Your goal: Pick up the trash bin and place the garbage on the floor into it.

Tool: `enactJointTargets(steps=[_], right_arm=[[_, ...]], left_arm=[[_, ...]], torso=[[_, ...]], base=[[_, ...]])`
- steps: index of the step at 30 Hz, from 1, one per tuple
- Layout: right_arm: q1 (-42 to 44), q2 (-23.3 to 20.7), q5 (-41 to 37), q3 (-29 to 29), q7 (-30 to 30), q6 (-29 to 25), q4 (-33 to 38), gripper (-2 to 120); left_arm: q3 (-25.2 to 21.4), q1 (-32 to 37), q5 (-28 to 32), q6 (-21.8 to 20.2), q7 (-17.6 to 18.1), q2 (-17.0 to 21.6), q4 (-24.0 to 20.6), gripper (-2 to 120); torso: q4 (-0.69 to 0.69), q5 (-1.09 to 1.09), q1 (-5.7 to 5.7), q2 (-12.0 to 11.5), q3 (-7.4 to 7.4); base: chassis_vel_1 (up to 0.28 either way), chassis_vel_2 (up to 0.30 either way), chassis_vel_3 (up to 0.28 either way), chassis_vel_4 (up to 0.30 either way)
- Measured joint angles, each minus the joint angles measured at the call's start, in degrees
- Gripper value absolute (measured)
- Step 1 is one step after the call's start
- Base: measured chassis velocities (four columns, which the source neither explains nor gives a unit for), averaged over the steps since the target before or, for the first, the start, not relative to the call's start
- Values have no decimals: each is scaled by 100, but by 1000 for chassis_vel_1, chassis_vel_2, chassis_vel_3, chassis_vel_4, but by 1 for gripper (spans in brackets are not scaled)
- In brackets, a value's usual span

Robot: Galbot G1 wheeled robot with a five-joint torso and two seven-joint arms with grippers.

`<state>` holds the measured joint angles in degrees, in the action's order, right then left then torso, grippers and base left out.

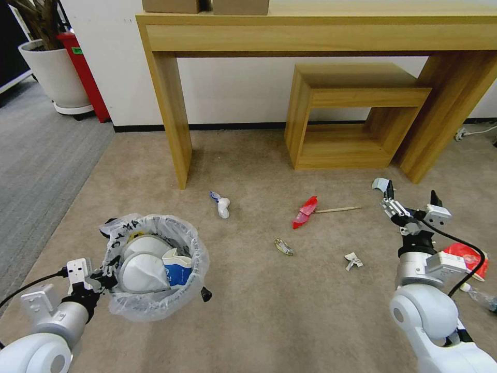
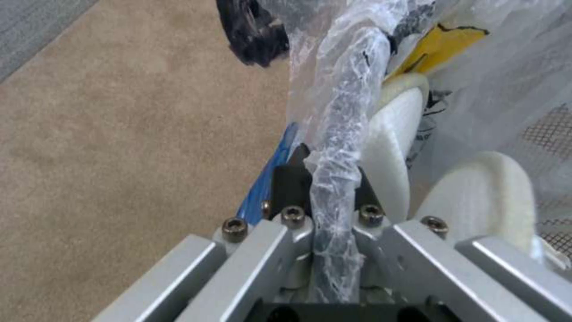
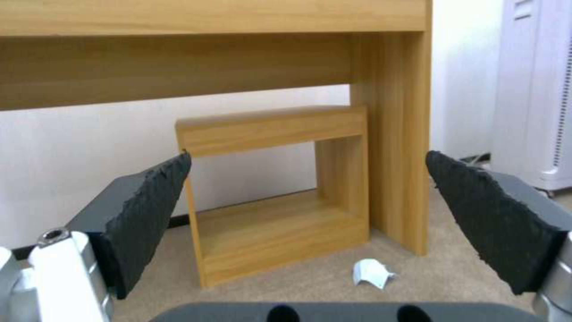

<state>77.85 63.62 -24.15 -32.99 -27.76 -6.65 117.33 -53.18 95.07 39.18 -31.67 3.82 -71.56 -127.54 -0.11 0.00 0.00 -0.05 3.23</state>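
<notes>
The trash bin (image 1: 155,305), black with a crinkly white bag, hangs off the carpet at the lower left. My left gripper (image 1: 105,278) is shut on its bag-wrapped rim (image 2: 337,170). Two white slippers (image 1: 141,272) and a blue-white carton (image 1: 179,270) lie inside; the slippers (image 2: 393,134) show beside the rim in the left wrist view. My right gripper (image 1: 411,192) hovers open and empty at the right, above the floor (image 1: 259,311). A pale blue mask (image 1: 380,183) lies just beyond its fingers (image 3: 149,210) on the carpet (image 3: 372,273).
Scattered on the carpet are a red wrapper (image 1: 305,211), a wooden stick (image 1: 339,210), a blue-white scrap (image 1: 221,205), a small packet (image 1: 283,246), a crumpled white scrap (image 1: 353,261), another red wrapper (image 1: 466,256) and a clear bottle (image 1: 479,297). A wooden desk (image 1: 171,103) and stool (image 1: 341,114) stand ahead.
</notes>
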Motion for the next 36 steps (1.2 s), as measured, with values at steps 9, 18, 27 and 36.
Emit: enactJointTargets(steps=[9,18,27,36], right_arm=[[24,373,435,51,233,-413,-326,100],[278,489,738,16,321,-550,-258,100],[287,529,795,46,427,-552,-250,100],[179,461,805,108,494,-483,-325,100]], left_arm=[[-8,22,-58,20,1,-188,-100,0],[-42,17,-70,22,8,-208,-91,0],[-115,43,3,-98,97,-153,-64,0],[-209,88,56,-100,133,-165,-4,0]], torso=[[0,1,0,0,1],[-1,-1,0,0,0],[-1,0,0,0,1],[0,0,0,0,0]], base=[[0,0,0,0],[0,0,0,0],[0,0,0,0],[0,0,0,0]])
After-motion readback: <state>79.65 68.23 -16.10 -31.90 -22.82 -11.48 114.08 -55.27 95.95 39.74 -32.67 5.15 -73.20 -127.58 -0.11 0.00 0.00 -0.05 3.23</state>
